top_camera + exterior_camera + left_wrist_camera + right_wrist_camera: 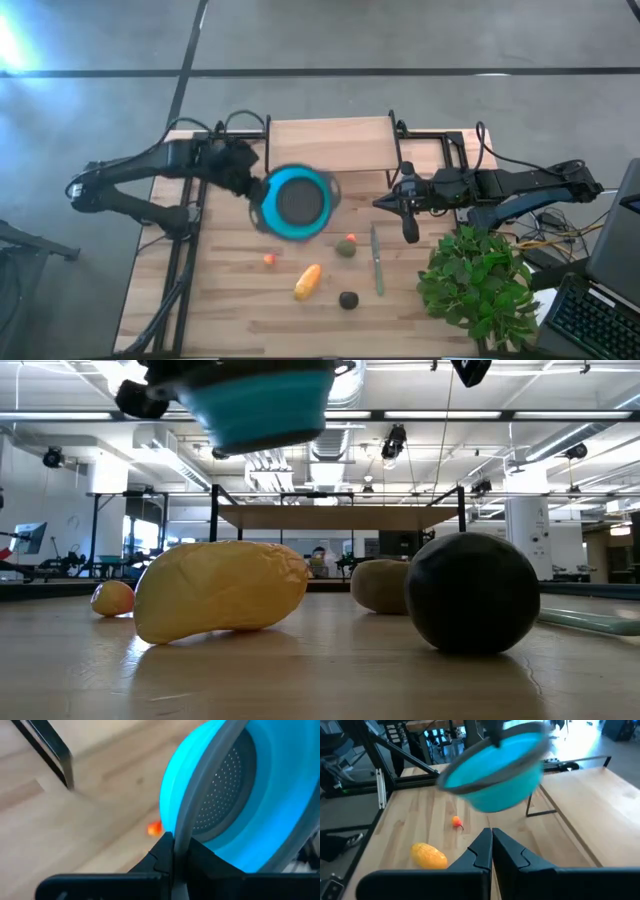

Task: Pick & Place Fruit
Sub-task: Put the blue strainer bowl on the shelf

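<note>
Fruit (308, 282) lies scattered on the counter (230, 300). Left pincer (252, 190) pinches the rim of a blue colander (296, 203), held aloft. Right pincer (410, 232) hovers nearby, pressed together.

bowl (297, 203) above table (230, 310), fruit (308, 282) below

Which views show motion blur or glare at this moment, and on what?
High view: the blue colander is smeared, and glare flares at the top-left corner. Low view: the colander blurs overhead, while the yellow fruit stays crisp. Left wrist view: the table streaks. Right wrist view: the colander's rim is ghosted.
</note>
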Action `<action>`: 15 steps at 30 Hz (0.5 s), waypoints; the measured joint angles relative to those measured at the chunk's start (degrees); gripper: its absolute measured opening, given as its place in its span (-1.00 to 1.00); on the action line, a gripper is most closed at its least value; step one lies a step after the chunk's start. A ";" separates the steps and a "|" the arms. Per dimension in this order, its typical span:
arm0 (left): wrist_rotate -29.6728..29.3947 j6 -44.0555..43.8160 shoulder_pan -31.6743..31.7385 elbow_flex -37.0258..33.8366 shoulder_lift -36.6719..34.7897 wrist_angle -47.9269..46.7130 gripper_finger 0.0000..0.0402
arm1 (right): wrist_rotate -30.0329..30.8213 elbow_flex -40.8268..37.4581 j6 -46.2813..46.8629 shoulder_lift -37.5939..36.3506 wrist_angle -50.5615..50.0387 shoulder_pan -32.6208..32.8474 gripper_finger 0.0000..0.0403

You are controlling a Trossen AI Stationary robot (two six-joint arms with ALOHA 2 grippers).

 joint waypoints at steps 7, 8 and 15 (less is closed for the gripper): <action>0.55 -1.42 10.45 0.44 2.00 3.11 -0.87 | 0.00 0.00 -3.31 0.00 0.00 0.00 -0.96; 0.61 -1.55 11.70 0.86 2.65 3.25 -0.87 | 0.00 0.00 -3.65 0.00 -0.02 0.00 -0.96; 2.43 0.35 17.92 7.61 9.75 3.46 -0.87 | 0.00 0.00 -4.68 0.00 -1.18 0.00 -0.96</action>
